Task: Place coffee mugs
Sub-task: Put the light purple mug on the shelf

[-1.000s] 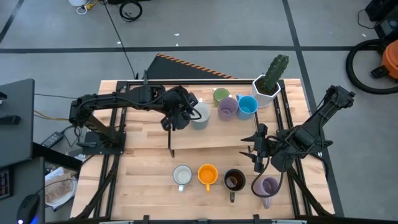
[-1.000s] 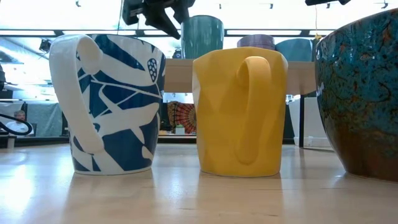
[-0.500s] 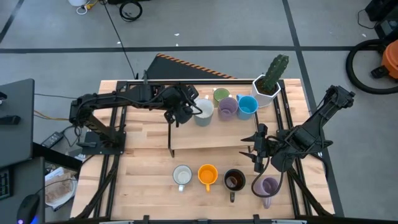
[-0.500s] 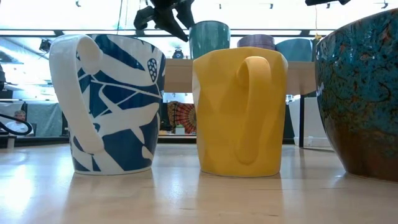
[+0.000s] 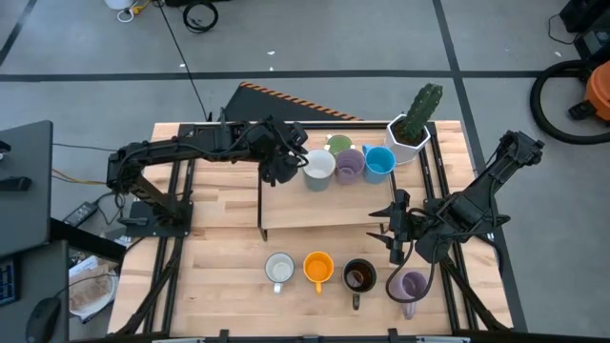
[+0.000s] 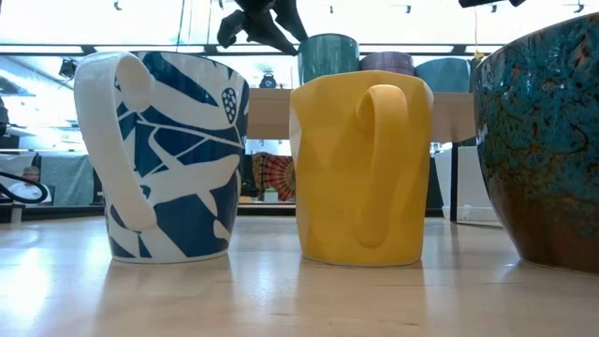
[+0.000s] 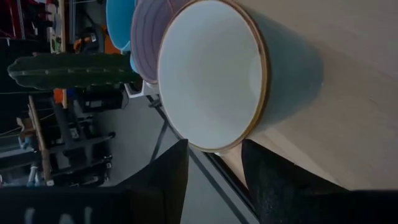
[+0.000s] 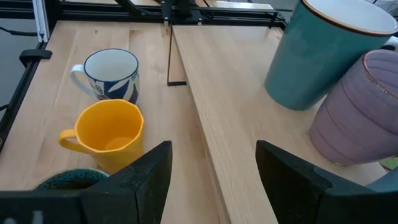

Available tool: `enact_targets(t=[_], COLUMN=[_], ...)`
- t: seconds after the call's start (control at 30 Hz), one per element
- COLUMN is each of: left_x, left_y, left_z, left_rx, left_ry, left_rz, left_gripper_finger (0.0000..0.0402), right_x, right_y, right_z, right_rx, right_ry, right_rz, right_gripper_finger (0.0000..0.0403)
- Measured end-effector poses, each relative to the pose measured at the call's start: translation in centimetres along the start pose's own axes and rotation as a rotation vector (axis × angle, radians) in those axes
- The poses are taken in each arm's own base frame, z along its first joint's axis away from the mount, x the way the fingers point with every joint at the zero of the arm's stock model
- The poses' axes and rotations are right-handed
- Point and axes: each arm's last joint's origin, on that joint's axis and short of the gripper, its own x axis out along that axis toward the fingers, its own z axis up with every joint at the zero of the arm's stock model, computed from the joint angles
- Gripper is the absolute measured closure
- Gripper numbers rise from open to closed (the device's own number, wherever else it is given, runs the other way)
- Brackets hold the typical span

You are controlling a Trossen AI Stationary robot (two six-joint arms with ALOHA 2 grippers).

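My desk: light wood planks, black frame rails along sides. Raised wooden shelf across its middle. White faceted pot with green cactus at far right corner of my desk. Striped orange-black board on grey floor just behind my desk. Orange vacuum with black hose far right. Dark side table at left, with cables near it.

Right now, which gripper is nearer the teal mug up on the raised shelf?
Left. The left gripper is right at the teal mug, its fingers at the mug's rim. The right gripper hangs open, off the shelf's front edge, near the lavender mug.
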Motion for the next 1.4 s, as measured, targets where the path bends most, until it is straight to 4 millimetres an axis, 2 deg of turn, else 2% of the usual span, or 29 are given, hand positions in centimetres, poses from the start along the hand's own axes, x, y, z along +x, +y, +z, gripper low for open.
enact_targets(t=[0.2,0.33,0.47,0.6,0.7,0.87,0.93,1.03,1.13,1.3,1.4], left_x=[-0.3,-1.6,-3.3,-4.5,-4.4,-2.9,-2.6,-2.6,-3.1,-4.0,-4.3], left_y=[0.1,0.3,0.4,0.8,1.1,1.2,1.1,1.0,0.9,0.6,0.1], left_z=[-0.1,0.2,0.8,0.7,-0.7,-4.2,-5.4,-6.3,-5.4,-1.5,0.2], left_rx=[0.004,-0.025,-0.150,-0.374,-0.582,-0.905,-0.992,-1.023,-0.989,-0.818,-0.778], left_ry=[0.036,0.030,-0.006,-0.025,-0.026,0.010,0.049,0.025,-0.005,-0.021,-0.045], left_rz=[0.017,0.050,0.087,0.138,0.126,0.061,0.048,0.008,-0.010,0.044,0.021], left_gripper_finger=[0.0247,0.0247,0.0247,0.0248,0.0261,0.0289,0.0295,0.0302,0.0317,0.0355,0.0365], right_x=[0.0,0.0,0.1,-0.3,-0.7,-1.3,-1.5,-1.5,-1.3,-0.1,0.8], right_y=[0.0,0.0,-0.1,-0.6,-1.3,-2.6,-3.3,-4.2,-4.4,-4.0,-3.5], right_z=[0.0,0.0,0.0,0.0,0.4,0.9,1.1,1.4,1.5,1.4,1.2], right_rx=[0.000,-0.005,-0.019,-0.022,0.012,0.062,0.087,0.094,0.055,0.063,0.081], right_ry=[0.000,-0.001,-0.001,-0.001,-0.017,-0.015,-0.018,-0.004,0.027,0.083,0.131], right_rz=[0.000,-0.001,-0.012,-0.012,-0.001,0.042,0.049,0.087,0.153,0.175,0.197], right_gripper_finger=[0.0165,0.0165,0.0165,0.0165,0.0165,0.0172,0.0175,0.0181,0.0188,0.0195,0.0197])
